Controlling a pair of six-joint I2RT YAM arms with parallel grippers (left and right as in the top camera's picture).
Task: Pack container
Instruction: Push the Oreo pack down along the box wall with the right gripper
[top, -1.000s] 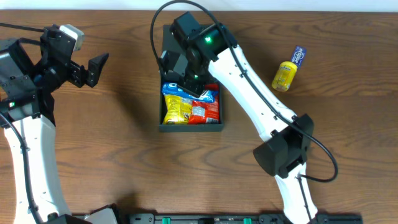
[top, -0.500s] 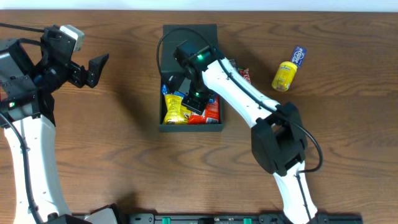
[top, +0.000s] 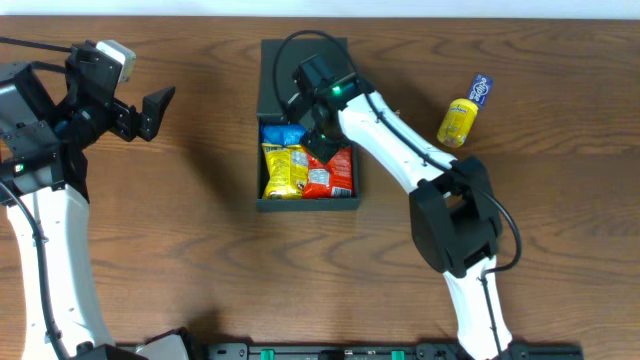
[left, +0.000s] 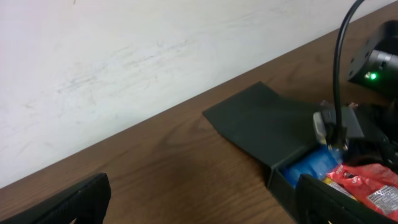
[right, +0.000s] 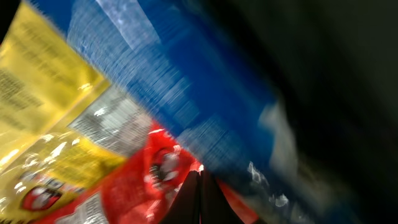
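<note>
A yellow bottle (top: 459, 121) lies on the brown tabletop (top: 200, 260) in the upper right of the overhead view, right beside a small blue item. The right arm (top: 400, 150) crosses diagonally from the lower right and covers the container's upper right corner, and its black cable (top: 270, 50) loops over the lid (top: 282, 75).

Half a second earlier the right gripper (top: 318, 140) sat lower in the frame, over the middle of the packets. It has since drawn back toward the top of the frame, so more of the blue packet (top: 278, 135) and the red packet (top: 330, 178) now shows. The left arm has not moved.

The container (top: 305, 206) sits just above the centre of the overhead view with its lid open toward the top of the frame. It holds the blue packet, a yellow packet (top: 285, 170) and the red one side by side. The right gripper is fully closed with nothing visibly between its fingers, and it reaches inside the container's upper half. In the blurred wrist view its tip (right: 199, 193) is at the red packet (right: 143, 174), below the blue one (right: 186, 93).

The left gripper (top: 150, 110) is spread wide and empty at the upper left, well apart from the container. In its wrist view the container (left: 280, 183) lies to the right.
</note>
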